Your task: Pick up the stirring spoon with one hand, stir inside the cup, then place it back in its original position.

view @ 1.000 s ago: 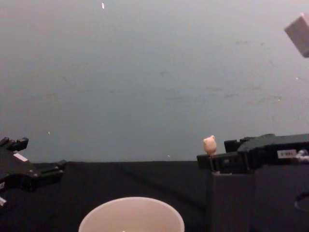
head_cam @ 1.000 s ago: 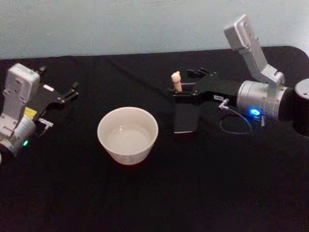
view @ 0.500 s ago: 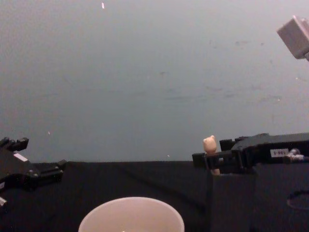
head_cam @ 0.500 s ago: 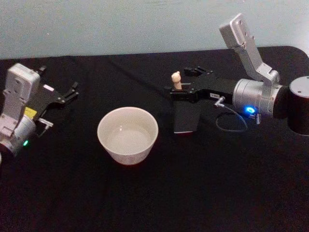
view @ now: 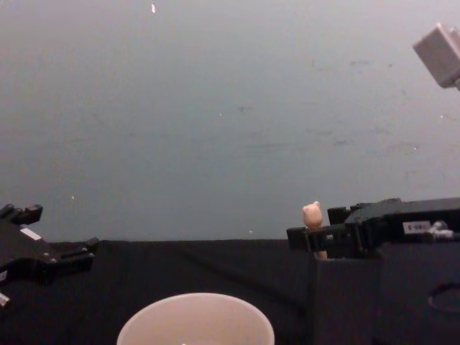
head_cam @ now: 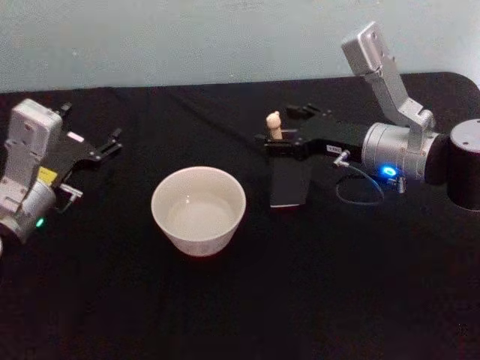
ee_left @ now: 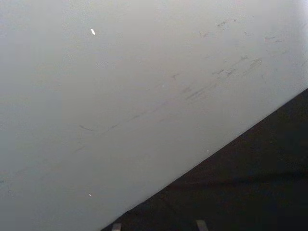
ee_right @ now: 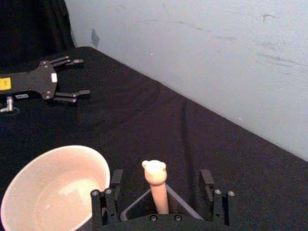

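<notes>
The slim beige stirring spoon [head_cam: 274, 125], bear-head knob uppermost, stands upright in a dark square holder [head_cam: 289, 184] at two o'clock of the wide, smooth cream-pink cup [head_cam: 199, 210] on the black tabletop [head_cam: 337, 285]. It looks light, stiff and thin, so pinch the stick below the knob. The right hand [ee_right: 161, 174] straddles it, parted and not touching; the left hand [ee_right: 76, 77] rests spread at nine o'clock.

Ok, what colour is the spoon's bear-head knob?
Pale beige, matching the handle of the slim stirring spoon; clearest in the right wrist view.
</notes>
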You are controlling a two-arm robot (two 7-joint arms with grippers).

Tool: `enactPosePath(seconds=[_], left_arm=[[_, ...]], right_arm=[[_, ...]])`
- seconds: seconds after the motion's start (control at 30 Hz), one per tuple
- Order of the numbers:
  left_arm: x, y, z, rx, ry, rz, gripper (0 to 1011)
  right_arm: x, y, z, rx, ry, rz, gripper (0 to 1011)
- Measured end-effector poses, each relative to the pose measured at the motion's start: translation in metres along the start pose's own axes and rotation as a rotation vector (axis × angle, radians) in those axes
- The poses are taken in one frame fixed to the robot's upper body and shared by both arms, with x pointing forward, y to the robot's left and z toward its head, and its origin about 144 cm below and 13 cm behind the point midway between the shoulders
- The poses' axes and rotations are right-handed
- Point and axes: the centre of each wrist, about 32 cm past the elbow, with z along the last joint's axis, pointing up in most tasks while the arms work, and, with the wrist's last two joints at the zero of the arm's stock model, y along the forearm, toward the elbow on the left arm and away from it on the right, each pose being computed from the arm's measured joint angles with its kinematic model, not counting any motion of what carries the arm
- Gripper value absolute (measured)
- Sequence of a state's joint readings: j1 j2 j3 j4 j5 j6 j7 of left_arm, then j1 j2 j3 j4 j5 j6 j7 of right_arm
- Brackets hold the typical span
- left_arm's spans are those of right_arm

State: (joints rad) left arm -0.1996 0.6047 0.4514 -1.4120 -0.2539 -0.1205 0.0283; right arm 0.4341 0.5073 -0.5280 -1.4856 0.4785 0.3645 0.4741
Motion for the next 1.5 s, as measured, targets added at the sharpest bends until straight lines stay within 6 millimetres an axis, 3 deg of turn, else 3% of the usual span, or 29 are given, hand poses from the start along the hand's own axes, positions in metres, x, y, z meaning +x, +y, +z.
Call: enactPosePath(seconds=[0.97,1.13,1.5], left_arm=[[0.0000,0.0000,0.0000,0.000,0.000,0.000,1001],[0.0000,0.0000,0.0000,0.000,0.000,0.000,1001],[0.0000,0.0000,0.0000,0.000,0.000,0.000,1001]], right_arm=[[-0.0003,0.0015,-0.0012,-0.001,-0.036,-0.008,993],[-0.0003,0.0015,-0.0012,-0.001,-0.036,-0.008,903],[-0.0004,0.0015,-0.0010,-0.001,-0.036,-0.008,569]])
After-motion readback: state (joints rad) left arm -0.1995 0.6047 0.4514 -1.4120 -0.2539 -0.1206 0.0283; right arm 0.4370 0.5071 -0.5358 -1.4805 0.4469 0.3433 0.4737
